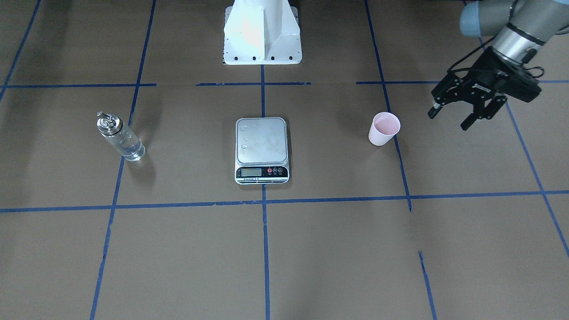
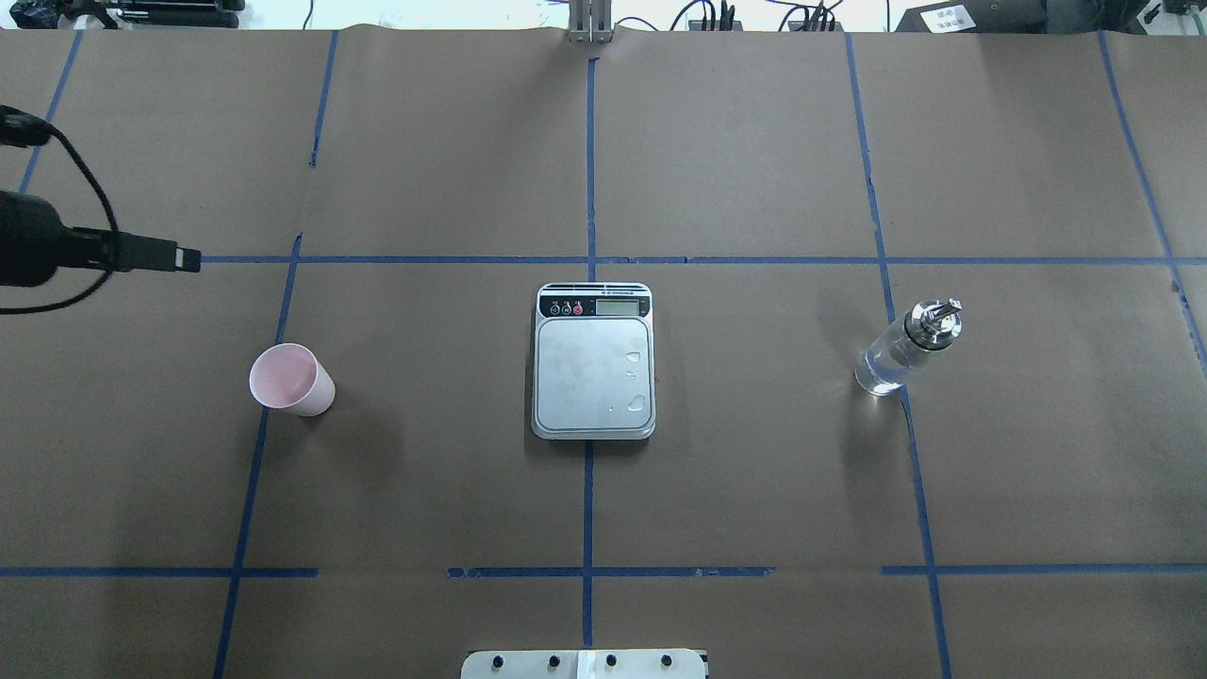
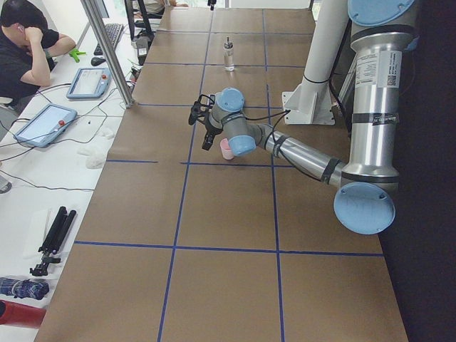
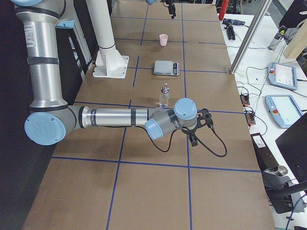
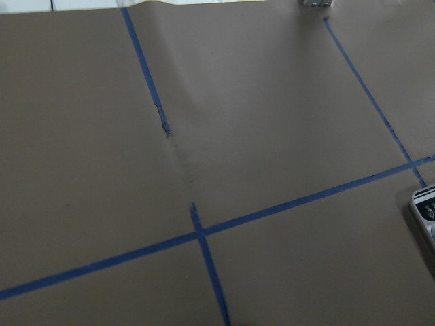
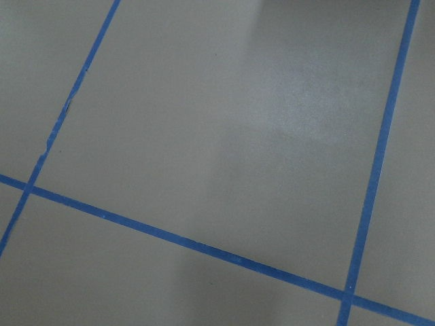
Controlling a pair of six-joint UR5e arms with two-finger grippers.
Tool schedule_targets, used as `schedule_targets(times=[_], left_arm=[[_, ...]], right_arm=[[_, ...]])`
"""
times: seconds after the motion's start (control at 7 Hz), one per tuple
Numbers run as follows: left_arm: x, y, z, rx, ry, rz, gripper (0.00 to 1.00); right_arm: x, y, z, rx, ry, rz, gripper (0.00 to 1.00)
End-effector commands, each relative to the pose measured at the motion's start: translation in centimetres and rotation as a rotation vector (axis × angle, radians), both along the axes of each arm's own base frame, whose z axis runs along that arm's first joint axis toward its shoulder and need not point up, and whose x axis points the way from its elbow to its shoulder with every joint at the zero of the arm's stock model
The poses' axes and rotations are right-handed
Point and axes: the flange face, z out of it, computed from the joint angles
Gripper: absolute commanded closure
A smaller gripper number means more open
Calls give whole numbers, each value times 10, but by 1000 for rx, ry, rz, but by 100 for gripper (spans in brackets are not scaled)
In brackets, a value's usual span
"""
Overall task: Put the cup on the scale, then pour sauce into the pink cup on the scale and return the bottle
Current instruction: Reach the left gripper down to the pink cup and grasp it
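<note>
While left claw [image 1: 448, 122] gapes, apparently raised, near cup [image 1: 383, 130].

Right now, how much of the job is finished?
Nothing is done yet: the cup stands on the table, off the scale. In hand: the left gripper, jaws open, hangs near the cup. Left: cup onto scale, pour from the bottle, return it.

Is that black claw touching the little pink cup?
Apart. The front-facing view shows bare table between the left gripper and the cup.
</note>
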Motion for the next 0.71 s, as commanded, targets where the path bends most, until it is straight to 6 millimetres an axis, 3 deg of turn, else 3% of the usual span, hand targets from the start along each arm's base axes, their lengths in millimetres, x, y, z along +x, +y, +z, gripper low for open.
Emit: schedule_targets(times=[0.0, 0.57], left_arm=[[63, 38, -1, -147, -104, -41, 26], [111, 60, 31, -164, -178, 26, 26]], right_arm=[[0, 4, 5, -8, -1, -1, 0], [1, 9, 10, -18, 1, 0, 0]])
